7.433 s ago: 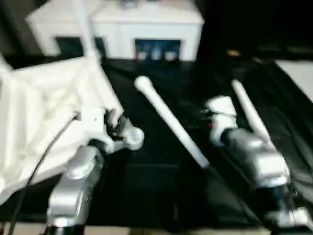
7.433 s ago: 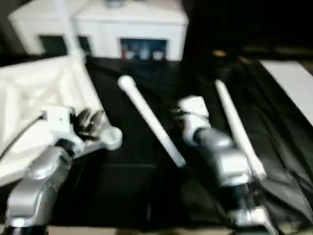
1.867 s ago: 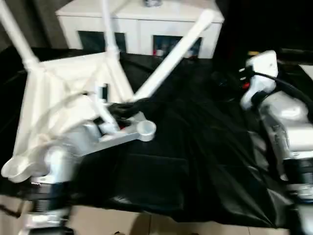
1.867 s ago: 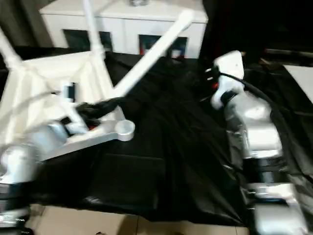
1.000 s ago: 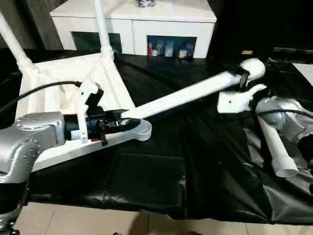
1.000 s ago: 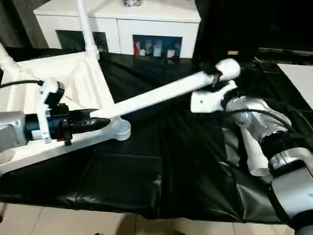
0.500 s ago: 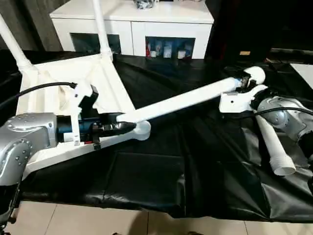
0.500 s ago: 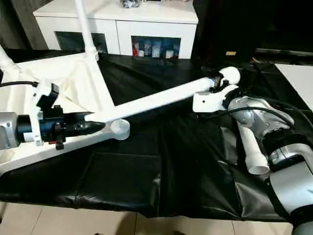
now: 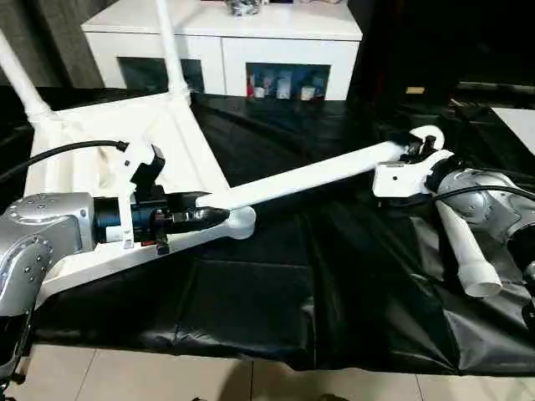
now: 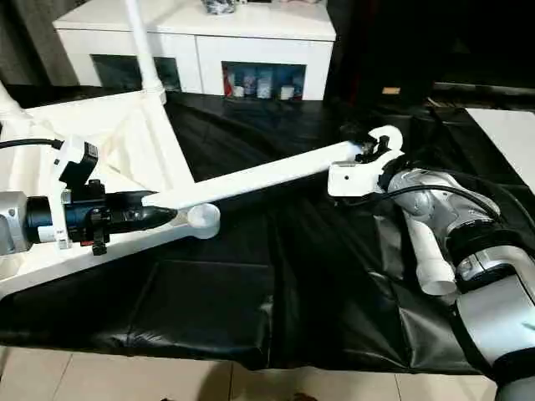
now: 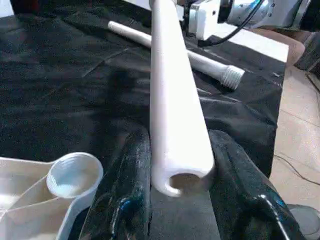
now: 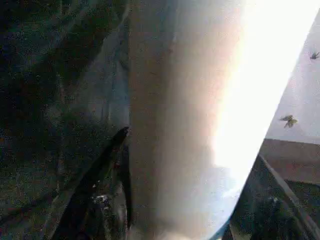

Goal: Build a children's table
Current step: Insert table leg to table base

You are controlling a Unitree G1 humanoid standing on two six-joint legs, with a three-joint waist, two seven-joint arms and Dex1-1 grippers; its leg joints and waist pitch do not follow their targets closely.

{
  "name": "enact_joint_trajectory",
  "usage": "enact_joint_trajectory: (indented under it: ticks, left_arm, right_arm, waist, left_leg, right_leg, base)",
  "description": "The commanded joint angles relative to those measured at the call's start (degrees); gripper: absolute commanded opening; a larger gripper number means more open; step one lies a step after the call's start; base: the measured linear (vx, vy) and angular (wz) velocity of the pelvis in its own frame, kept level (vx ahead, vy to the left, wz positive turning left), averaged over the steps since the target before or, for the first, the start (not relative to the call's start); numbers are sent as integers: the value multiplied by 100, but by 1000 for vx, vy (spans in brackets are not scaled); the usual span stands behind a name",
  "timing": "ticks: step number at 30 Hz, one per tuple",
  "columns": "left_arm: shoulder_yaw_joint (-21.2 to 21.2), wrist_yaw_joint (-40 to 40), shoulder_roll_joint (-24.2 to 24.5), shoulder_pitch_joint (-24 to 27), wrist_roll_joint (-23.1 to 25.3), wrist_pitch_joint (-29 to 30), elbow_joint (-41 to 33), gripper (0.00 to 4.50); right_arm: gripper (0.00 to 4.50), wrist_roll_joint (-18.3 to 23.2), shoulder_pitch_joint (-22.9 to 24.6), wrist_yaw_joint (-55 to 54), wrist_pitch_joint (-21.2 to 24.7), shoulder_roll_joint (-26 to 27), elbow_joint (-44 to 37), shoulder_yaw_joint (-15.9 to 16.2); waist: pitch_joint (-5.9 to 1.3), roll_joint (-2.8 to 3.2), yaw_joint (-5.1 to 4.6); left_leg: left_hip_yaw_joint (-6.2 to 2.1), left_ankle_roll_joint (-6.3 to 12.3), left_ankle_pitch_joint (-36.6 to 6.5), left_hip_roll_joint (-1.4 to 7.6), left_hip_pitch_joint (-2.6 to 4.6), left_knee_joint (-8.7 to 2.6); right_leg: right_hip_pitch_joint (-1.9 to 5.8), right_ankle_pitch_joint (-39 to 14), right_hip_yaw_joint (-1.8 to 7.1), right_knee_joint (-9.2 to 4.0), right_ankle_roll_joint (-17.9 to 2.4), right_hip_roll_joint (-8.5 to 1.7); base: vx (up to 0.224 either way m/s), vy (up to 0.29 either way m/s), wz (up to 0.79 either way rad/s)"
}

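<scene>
1. Top (image 9: 109, 138): white, lying underside up at 9 o'clock on the black table (image 9: 276, 292); two legs already stand in its far corners.
2. Leg (image 9: 309, 174): spans from 9 towards 2 o'clock, its open end just above the near corner socket (image 9: 242, 220).
3. Left gripper (image 11: 180, 185): both fingers (image 11: 127, 195) clamped on the leg's open end.
4. Right gripper (image 10: 368, 154): closed about the leg's far tip at 2 o'clock.
5. Spare leg (image 9: 460, 242): lying on the table at 3 o'clock, under the right forearm.
6. Cabinet (image 9: 226, 42): white, at 12 o'clock.
</scene>
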Motion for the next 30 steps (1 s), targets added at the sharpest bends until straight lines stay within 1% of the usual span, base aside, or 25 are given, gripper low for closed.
enact_joint_trajectory:
  ticks: [1, 2, 3, 5, 6, 7, 8, 9, 11, 12, 13, 14, 15, 16, 19, 21, 22, 23, 24, 25, 26, 27, 28, 29, 30]
  left_arm:
    - [358, 417, -20, -159, 213, -151, 282, 169]
    - [614, 977, -174, -398, 449, -327, 792, 190]
    - [646, 1015, -183, -414, 465, -367, 840, 204]
    - [938, 1325, -251, -549, 609, -769, 1256, 208]
    - [1106, 1383, -227, -551, 666, -1052, 1428, 234]
    - [1255, 1430, -199, -537, 738, -1369, 1565, 249]
    - [1255, 1430, -199, -537, 738, -1369, 1565, 256]
    - [1493, 1520, -211, -530, 728, -1652, 1711, 259]
    - [2051, 1656, -325, -573, 470, -2031, 1993, 259]
    - [2345, 1870, -416, -648, 340, -2182, 2193, 259]
    - [2366, 1885, -423, -653, 330, -2193, 2207, 259]
    - [2551, 2043, -485, -710, 252, -2292, 2346, 259]
    - [2551, 2043, -485, -710, 252, -2292, 2346, 259]
    - [2679, 2213, -592, -757, 194, -2391, 2470, 259]
    - [2606, 2382, -905, -670, 200, -2428, 2490, 259]
    - [2401, 2462, -1048, -595, 385, -2431, 2474, 259]
    - [2184, 2469, -1097, -536, 566, -2426, 2442, 259]
    - [2143, 2471, -1106, -525, 600, -2426, 2436, 259]
    - [1822, 2413, -1188, -437, 794, -2375, 2333, 259]
    - [1802, 2408, -1192, -432, 805, -2372, 2326, 259]
    - [1285, 2261, -1276, -303, 1053, -2282, 2112, 259]
    - [1123, 2220, -1292, -268, 1101, -2272, 2045, 259]
    - [1071, 2204, -1306, -261, 1101, -2261, 2012, 259]
    - [901, 2133, -1393, -258, 1024, -2183, 1844, 259]
    - [768, 2074, -1524, -284, 872, -2049, 1637, 259]
  right_arm:
    - [188, 27, -73, 61, -36, 8, 76, -43]
    - [187, 113, -61, 118, -30, 27, 117, -108]
    - [187, 122, -59, 123, -27, 30, 122, -115]
    - [187, 240, -30, 181, -1, 60, 175, -208]
    - [186, 299, -15, 213, 7, 75, 202, -253]
    - [186, 322, -4, 220, 12, 80, 216, -272]
    - [186, 322, -4, 220, 12, 80, 216, -272]
    - [186, 396, 11, 252, 23, 95, 240, -322]
    - [185, 546, 31, 298, 51, 131, 288, -424]
    - [185, 760, 35, 404, 141, 212, 339, -579]
    - [185, 776, 35, 412, 148, 218, 343, -590]
    - [185, 931, 36, 492, 218, 280, 379, -704]
    - [185, 931, 36, 492, 218, 280, 379, -704]
    - [185, 1287, 38, 785, 281, 432, 410, -948]
    - [185, 2418, 45, 1769, 690, 938, 370, -1690]
    - [185, 3061, 51, 2334, 1106, 1221, 290, -2101]
    - [185, 3529, 57, 2717, 1513, 1420, 153, -2370]
    - [184, 3618, 58, 2790, 1591, 1458, 127, -2422]
    - [184, 4228, 85, 3338, 2214, 1714, -133, -2719]
    - [184, 4263, 87, 3371, 2252, 1729, -150, -2735]
    - [184, 5031, 172, 4173, 3262, 2040, -622, -2980]
    - [184, 5204, 205, 4427, 3577, 2110, -768, -3009]
    - [184, 5275, 226, 4523, 3712, 2132, -842, -3006]
    - [184, 5590, 348, 4915, 4331, 2199, -1218, -2932]
    - [184, 5931, 504, 5339, 4962, 2254, -1668, -2850]
  waist:
    - [-378, -46, -12]
    - [-387, -39, -8]
    - [-386, -35, -11]
    - [-394, -21, -11]
    - [-403, -29, -15]
    - [-417, -26, -48]
    - [-416, -28, -58]
    - [-432, -10, -63]
    - [-453, -12, -63]
    - [-459, -23, -52]
    - [-463, -17, -38]
    - [-473, -15, -24]
    - [-463, -8, -3]
    - [-462, -38, -2]
    - [-451, -10, 23]
    - [-450, 10, 45]
    - [-453, 20, 68]
    - [-454, 23, 76]
    - [-451, 46, 93]
    - [-449, 49, 116]
    - [-460, 85, 156]
    - [-454, 76, 173]
    - [-467, 82, 235]
    - [-467, 82, 235]
    - [-471, 55, 279]
  left_leg:
    - [92, 165, -1175, 9, -16, -370]
    - [89, 158, -1167, 18, -16, -371]
    - [89, 160, -1202, 10, -3, -370]
    - [86, 186, -1183, 0, -11, -361]
    - [70, 172, -1127, -2, -38, -364]
    - [67, 164, -1061, 12, -44, -358]
    - [67, 185, -1028, -2, -49, -348]
    - [66, 223, -929, -6, -45, -338]
    - [73, 286, -766, -6, -55, -329]
    - [74, 351, -673, 11, -57, -326]
    - [87, 421, -644, 7, -58, -314]
    - [83, 448, -586, 13, -61, -307]
    - [89, 521, -568, 28, -51, -313]
    - [100, 567, -615, 31, -53, -309]
    - [100, 695, -935, 83, -23, -339]
    - [87, 724, -913, 128, -19, -362]
    - [86, 705, -892, 135, -5, -361]
    - [89, 745, -883, 147, 0, -371]
    - [87, 754, -849, 158, -1, -382]
    - [81, 733, -820, 175, -4, -386]
    - [89, 694, -777, 174, 20, -377]
    - [94, 740, -805, 182, 25, -390]
    - [83, 709, -690, 213, 16, -390]
    - [83, 709, -690, 213, 16, -390]
    - [94, 672, -642, 212, 15, -390]
  right_leg:
    - [325, -888, 88, -385, -1375, -80]
    - [328, -881, 90, -377, -1382, -89]
    - [322, -865, 88, -382, -1402, -77]
    - [328, -790, 85, -379, -1396, -75]
    - [361, -770, 85, -375, -1366, -97]
    - [364, -626, 85, -353, -1377, -90]
    - [363, -545, 80, -364, -1385, -74]
    - [373, -368, 79, -358, -1443, -85]
    - [381, -82, 82, -332, -1550, -87]
    - [374, 96, 79, -313, -1617, -94]
    - [368, 223, 84, -296, -1696, -95]
    - [373, 304, 88, -280, -1721, -105]
    - [347, 391, 82, -276, -1782, -104]
    - [342, 382, 81, -274, -1799, -100]
    - [322, 122, 84, -284, -1896, -139]
    - [315, 78, 67, -287, -1955, -152]
    - [306, 67, 65, -290, -1964, -163]
    - [316, 110, 64, -286, -1964, -153]
    - [332, 170, 56, -287, -1962, -145]
    - [331, 166, 62, -277, -1965, -170]
    - [306, 186, 50, -276, -1980, -163]
    - [329, 229, 50, -284, -1979, -148]
    - [307, 308, 47, -259, -2010, -183]
    - [307, 308, 47, -259, -2010, -183]
    - [308, 368, 51, -264, -2039, -189]
  base:
    - [0, 0, 0]
    - [0, 0, 0]
    - [0, 0, 0]
    - [0, 0, 0]
    - [0, 0, 0]
    - [0, 0, 0]
    - [0, 0, 0]
    - [0, 0, 0]
    - [0, 0, 0]
    - [0, 0, 0]
    - [0, 0, 0]
    - [0, 0, 0]
    - [0, 0, 0]
    - [0, 0, 0]
    - [0, 0, 0]
    - [0, 0, 0]
    - [0, 0, 0]
    - [0, 0, 0]
    - [0, 0, 0]
    - [0, 0, 0]
    - [0, 0, 0]
    - [0, 0, 0]
    - [0, 0, 0]
    - [0, 0, 0]
    - [0, 0, 0]
